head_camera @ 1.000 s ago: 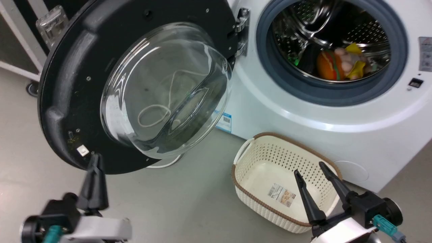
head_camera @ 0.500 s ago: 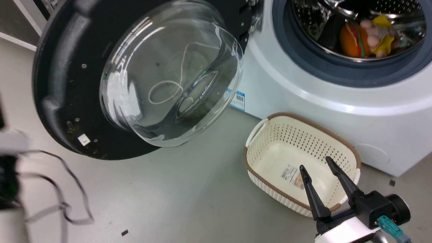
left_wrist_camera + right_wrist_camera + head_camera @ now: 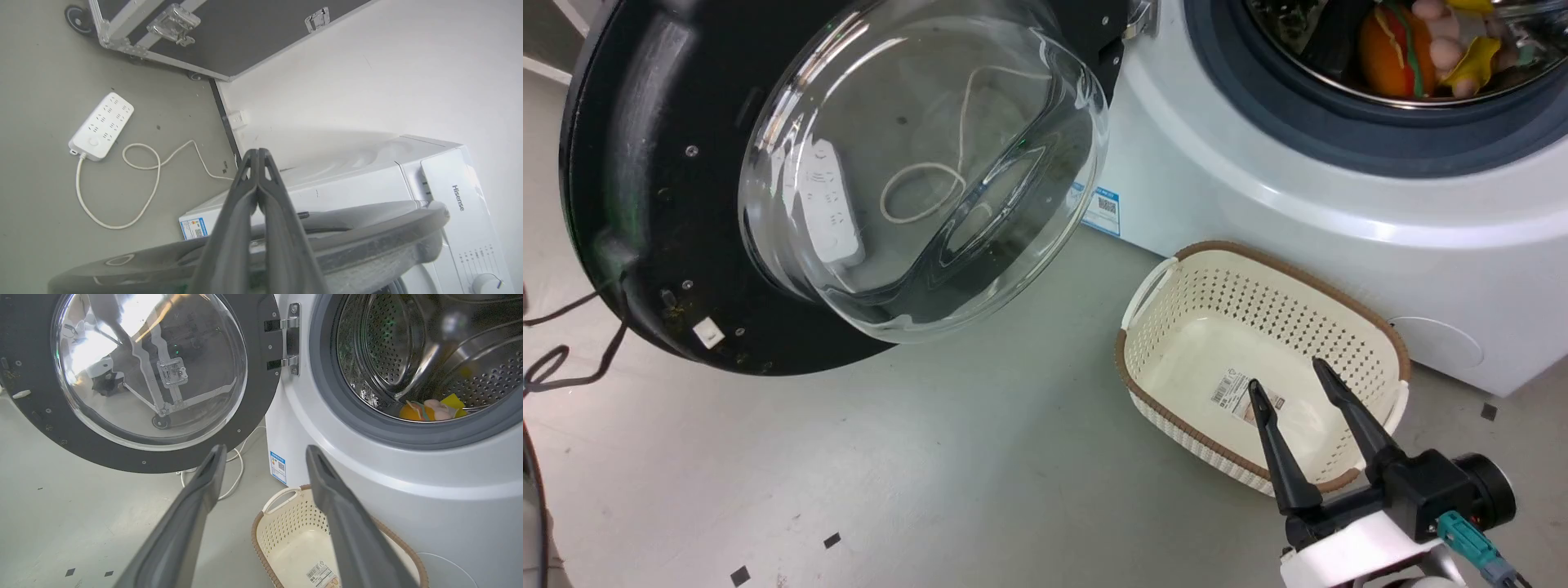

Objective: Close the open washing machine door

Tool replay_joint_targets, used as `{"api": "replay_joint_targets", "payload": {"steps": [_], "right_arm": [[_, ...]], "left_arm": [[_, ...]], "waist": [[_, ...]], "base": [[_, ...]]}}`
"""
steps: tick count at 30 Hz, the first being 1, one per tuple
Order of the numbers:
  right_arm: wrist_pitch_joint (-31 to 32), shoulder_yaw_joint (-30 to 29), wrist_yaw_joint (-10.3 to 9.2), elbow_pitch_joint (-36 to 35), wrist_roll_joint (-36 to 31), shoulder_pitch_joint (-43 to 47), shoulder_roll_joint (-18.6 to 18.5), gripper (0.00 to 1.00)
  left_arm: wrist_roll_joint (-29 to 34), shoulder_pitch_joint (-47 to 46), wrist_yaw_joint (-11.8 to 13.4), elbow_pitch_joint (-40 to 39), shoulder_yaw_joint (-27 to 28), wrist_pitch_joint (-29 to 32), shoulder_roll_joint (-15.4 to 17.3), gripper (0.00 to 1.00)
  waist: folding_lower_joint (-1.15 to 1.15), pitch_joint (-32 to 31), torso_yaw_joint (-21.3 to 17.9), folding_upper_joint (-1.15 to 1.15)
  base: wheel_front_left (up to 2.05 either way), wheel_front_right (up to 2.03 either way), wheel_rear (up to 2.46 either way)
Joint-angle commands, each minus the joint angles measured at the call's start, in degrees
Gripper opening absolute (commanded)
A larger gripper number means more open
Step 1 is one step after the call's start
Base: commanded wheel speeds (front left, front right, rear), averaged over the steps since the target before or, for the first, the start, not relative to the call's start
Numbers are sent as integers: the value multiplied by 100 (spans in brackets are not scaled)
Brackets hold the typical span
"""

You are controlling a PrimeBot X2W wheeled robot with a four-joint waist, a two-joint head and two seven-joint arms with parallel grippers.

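Observation:
The washing machine door (image 3: 621, 163) stands wide open at the upper left, a black rim around a bulging glass bowl, hinged to the white washing machine (image 3: 1298, 220). Soft toys (image 3: 1413, 41) lie in the steel drum. My right gripper (image 3: 1286, 376) is open and empty, low at the right over the basket, away from the door. In the right wrist view the right gripper (image 3: 264, 451) points between the door (image 3: 261, 396) and the washing machine (image 3: 367, 477). My left gripper (image 3: 257, 152) is shut on nothing, on the door's outer side, rising past the door's rim (image 3: 367, 228).
A cream perforated basket (image 3: 1176, 269) sits on the floor against the machine's front. Dark cables (image 3: 556, 359) trail at the left edge. Behind the door lie a white power strip (image 3: 100, 126) with its cord and a black flight case (image 3: 229, 36).
The head camera has shifted, so machine and door sit higher and nearer. My left gripper has gone from below the door's rim out of the head view. The right gripper stays open.

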Motion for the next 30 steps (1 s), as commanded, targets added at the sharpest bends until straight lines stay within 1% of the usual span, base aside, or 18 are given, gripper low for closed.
{"api": "replay_joint_targets", "payload": {"steps": [1, 7, 12, 15, 20, 26, 28, 29, 30], "right_arm": [[-77, 18, 3, 27, -22, -105, 10, 100], [-150, -17, 3, 78, 16, -117, 12, 100], [-151, -131, 3, 97, 19, -137, 12, 100], [-154, -303, 3, 122, 83, -103, 12, 100], [-159, -579, 3, 125, 187, 31, 12, 100], [-164, -866, 3, 126, 265, 168, 12, 100], [-165, -915, 3, 135, 310, 207, 12, 100], [-165, -915, 3, 135, 310, 207, 12, 100], [-166, -905, 3, 133, 332, 231, 12, 100]], "left_arm": [[-348, -174, -29, 175, 64, 423, 37, 0], [-1025, -161, -192, 369, -21, 1579, -55, 0], [-1322, 147, -331, 73, -130, 2226, -272, 0], [-1442, 410, -359, -211, -213, 2544, -426, 0], [-1571, 972, -261, -871, -408, 2953, -833, 0], [-1791, 1809, -21, -1841, -656, 3279, -1488, 0], [-1899, 2113, 31, -2101, -775, 3332, -1627, 0], [-1899, 2113, 31, -2101, -775, 3332, -1627, 0], [-2029, 2418, 78, -2364, -942, 3333, -1712, 0]], "waist": [[-1, 46, 32, 0], [-1, 118, 139, 0], [-1, 43, 96, 0], [-1, -91, 79, 0], [-1, -394, 48, 0], [-1, -726, -35, 0], [-1, -811, -111, 0], [-1, -811, -111, 0], [-1, -866, -221, 0]], "base": [[0, 0, 0], [0, 0, 0], [0, 0, 0], [0, 0, 0], [0, 0, 0], [0, 0, 0], [0, 0, 0], [0, 0, 0], [0, 0, 0]]}}
